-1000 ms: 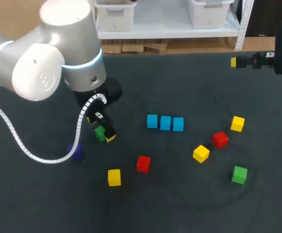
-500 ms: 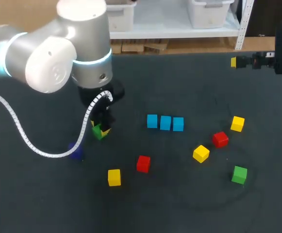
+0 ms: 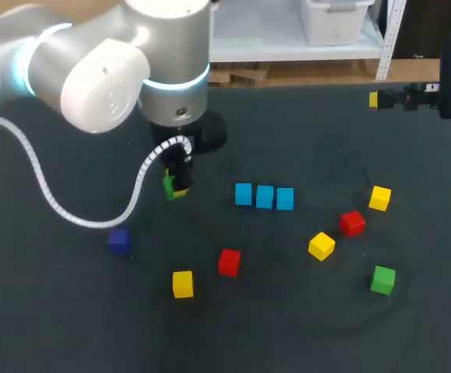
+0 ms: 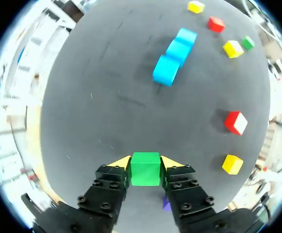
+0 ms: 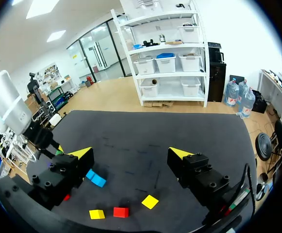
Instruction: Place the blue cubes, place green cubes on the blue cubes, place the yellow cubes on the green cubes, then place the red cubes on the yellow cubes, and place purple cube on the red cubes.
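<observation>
- the dark surface (image 3: 303,132) carries all but one of the cubes, which sit spread over its middle and right part.
- our left arm (image 3: 132,62) comes in from the left and hangs above the surface, just to the left of the blue row.
- the right fingers (image 5: 82,154) are spread wide with nothing between them. they are parked at the far right, well apart from every cube.
- the three blue cubes (image 3: 264,196) sit side by side in a tight, straight row. this looks to us like the finished base layer.
- loose on the surface are three yellow cubes (image 3: 321,246), two red cubes (image 3: 229,263), a second green cube (image 3: 382,280) and the purple cube (image 3: 118,242), each apart from the others.
- the left fingers (image 4: 123,163) are closed on the green cube (image 4: 145,169), with one yellow tip flat against each of two opposite faces.
- this cube is a plain bright green block with crisp edges and smooth faces. it appears to be lifted off the surface, near the left end of the blue row.
- we judge it light and rigid, so a modest squeeze should hold it. the smooth faces could let it twist if the tips sit off-centre.
- the best hold is across two parallel faces at mid height, which leaves the underside free to seat squarely on a blue cube.
</observation>
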Controlling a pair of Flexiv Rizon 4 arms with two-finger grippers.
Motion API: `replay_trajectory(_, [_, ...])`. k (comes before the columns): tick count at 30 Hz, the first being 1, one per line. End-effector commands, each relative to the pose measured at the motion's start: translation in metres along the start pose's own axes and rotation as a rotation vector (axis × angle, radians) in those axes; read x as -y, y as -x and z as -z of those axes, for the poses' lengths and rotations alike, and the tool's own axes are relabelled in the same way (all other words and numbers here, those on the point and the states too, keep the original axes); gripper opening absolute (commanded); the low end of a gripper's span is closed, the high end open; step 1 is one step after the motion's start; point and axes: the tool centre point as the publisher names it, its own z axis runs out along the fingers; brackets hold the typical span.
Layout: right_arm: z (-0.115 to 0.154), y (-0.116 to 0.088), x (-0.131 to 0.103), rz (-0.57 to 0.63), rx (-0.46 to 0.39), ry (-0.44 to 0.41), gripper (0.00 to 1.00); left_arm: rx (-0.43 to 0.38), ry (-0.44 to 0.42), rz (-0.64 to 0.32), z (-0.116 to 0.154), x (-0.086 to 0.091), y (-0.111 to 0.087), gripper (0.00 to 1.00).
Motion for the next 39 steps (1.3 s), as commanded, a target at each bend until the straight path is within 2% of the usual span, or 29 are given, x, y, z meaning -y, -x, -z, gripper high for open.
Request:
replay_trajectory(1, [0.0, 0.0, 0.001, 0.001, 0.0, 0.003, 1.0, 0.021, -0.004, -0.128, 0.02, -0.002, 0.023, 0.0])
replay_trajectory(7, [0.0, 0.0, 0.001, 0.001, 0.0, 0.003, 1.0, 0.048, -0.044, -0.24, 0.018, -0.003, 0.059, 0.0])
replay_trajectory(17, [0.0, 0.0, 0.001, 0.001, 0.0, 0.003, 1.0, 0.064, -0.09, -0.39, 0.005, 0.004, 0.098, 0.0])
replay_trajectory(24, [0.0, 0.0, 0.001, 0.001, 0.0, 0.003, 1.0, 0.068, -0.105, -0.427, 0.004, 0.005, 0.11, 0.0])
replay_trajectory(28, [0.0, 0.0, 0.001, 0.001, 0.0, 0.003, 1.0, 0.071, -0.126, -0.424, 0.002, 0.006, 0.115, 0.0])
replay_trajectory(30, [0.0, 0.0, 0.001, 0.001, 0.0, 0.003, 1.0, 0.087, -0.167, -0.419, 0.001, 0.007, 0.117, 0.0])
replay_trajectory(39, [0.0, 0.0, 0.001, 0.001, 0.0, 0.003, 1.0, 0.079, -0.185, -0.421, -0.004, 0.009, 0.127, 0.0])
